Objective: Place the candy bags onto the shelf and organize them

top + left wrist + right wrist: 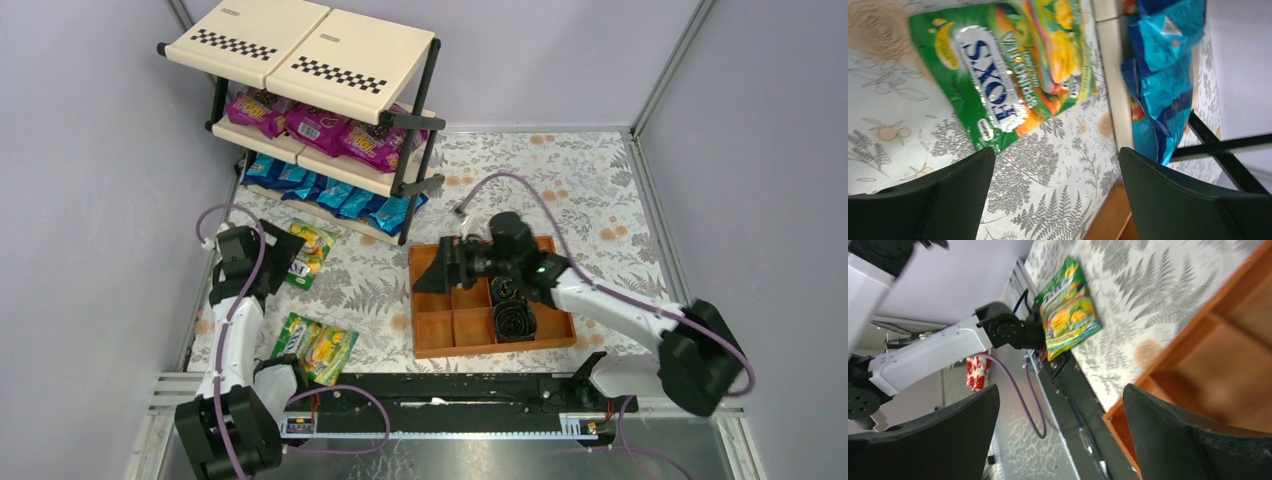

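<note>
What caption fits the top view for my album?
Purple candy bags and blue candy bags sit on the shelf; two green bags lie on the table.

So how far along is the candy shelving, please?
Done: magenta bags sit on the shelf's middle tier, blue bags on the bottom. In hand: nothing; the left gripper hangs open by one green bag, the right gripper open over the tray. Left: it and a second green bag, on the table.

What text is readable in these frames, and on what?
"FOX'S": far green bag, seen upside down in the left wrist view.
Its smaller print: blurred.
Print on the near green bag: blurred.
Purple bags, blue bags, shelf top: markings too small to read.
</note>
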Robot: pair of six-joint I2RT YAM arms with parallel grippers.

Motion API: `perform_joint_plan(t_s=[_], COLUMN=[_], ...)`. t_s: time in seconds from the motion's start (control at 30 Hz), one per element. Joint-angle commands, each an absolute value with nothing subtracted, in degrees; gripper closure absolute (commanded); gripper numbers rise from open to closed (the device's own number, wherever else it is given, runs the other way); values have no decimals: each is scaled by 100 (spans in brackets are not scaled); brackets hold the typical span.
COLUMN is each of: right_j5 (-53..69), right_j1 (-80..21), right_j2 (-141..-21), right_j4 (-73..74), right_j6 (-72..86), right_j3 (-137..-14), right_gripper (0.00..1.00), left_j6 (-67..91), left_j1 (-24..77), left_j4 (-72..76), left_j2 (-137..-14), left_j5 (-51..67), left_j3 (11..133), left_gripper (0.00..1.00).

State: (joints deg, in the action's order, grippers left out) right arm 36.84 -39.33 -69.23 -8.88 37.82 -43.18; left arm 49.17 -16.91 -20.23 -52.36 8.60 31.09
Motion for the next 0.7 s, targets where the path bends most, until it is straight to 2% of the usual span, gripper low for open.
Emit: perform_joint_plan(t_s=[0.0, 0.27, 0.4, 0.53, 0.67], right_j5=[2856, 1802, 1353, 1264, 1008], right_j1=[-5048, -6222, -6594, -6775, -6887], right_j2=[-8019, -10082, -10698, -11214, -11420], right_j4=[-2116, -2465, -2311, -2054, -1817], right_j6=[4897, 6148, 6753, 7209, 7351], right_j3=[-4489, -5347, -5610, -5859, -6012], right_gripper=[0, 1, 3, 11, 12], left_j6=[4228, 3579, 3431, 3185, 3058], left_j1=[-1310, -740, -446, -213, -96], left_j4=[-2088, -2107, -2068, -2086, -2230], left_j2=[-5303, -5262, -5149, -5083, -4918], left_j5=[860, 720, 287, -209, -432], left_j3=[3687, 4250, 4262, 4229, 4296], left_gripper=[1, 1, 1, 1, 1])
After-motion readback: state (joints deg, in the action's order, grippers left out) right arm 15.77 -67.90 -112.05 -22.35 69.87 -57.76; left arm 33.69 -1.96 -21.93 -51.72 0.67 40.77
